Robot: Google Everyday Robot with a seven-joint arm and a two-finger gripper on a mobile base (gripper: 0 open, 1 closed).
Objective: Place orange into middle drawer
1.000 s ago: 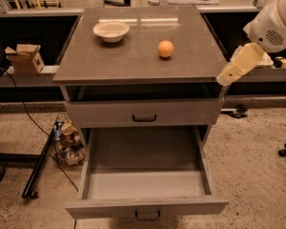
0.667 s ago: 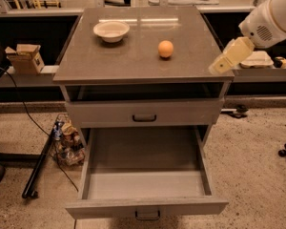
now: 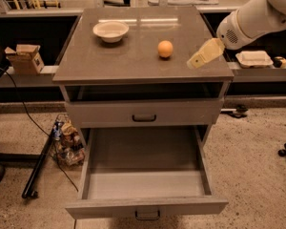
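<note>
Jaws: can't tell if apart or together, they read as 1 tan wedge from this angle. Gripper point(image 3: 203, 55) hangs over the right front part of the cabinet top point(image 3: 133, 61), tip pointing down-left. It is just right of the orange point(image 3: 165, 48) and not touching it. Orange: small, round, smooth, sitting on the top right of centre, well apart from the cream bowl point(image 3: 111, 31). White arm point(image 3: 257, 15) comes in from the upper right, sloping down to the wrist. Middle drawer point(image 3: 145, 206) stands open below, grey, dark bar handle. Drawer front point(image 3: 144, 112) 1 level up is closed.
</note>
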